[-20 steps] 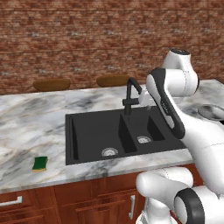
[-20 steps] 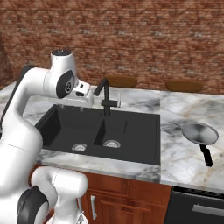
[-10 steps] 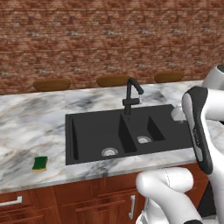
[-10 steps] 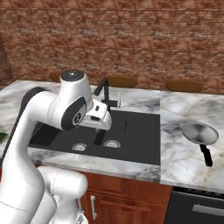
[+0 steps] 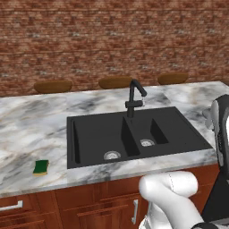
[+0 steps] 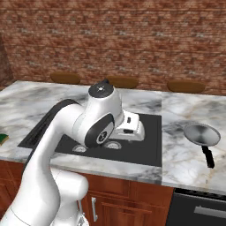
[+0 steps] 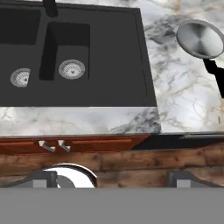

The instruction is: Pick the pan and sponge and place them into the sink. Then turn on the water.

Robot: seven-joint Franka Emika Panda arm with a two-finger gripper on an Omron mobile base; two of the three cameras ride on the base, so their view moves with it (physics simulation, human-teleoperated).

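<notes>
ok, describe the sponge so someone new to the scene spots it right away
Start at the black double-basin sink set in the marble counter. Go to the counter on the larger basin's side, toward the front edge: the sponge lies there alone. It is a small rectangular block, green on top with a yellow underside, unlike the round metal pan beyond the sink's other end.

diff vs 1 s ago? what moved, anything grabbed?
Only the arm moved: it swung from near the faucet to the right, toward the pan, with the hand now high above the floor in front of the counter. Gripper is open, holding nothing. Pan, sponge and faucet lie unchanged; no water runs.
</notes>
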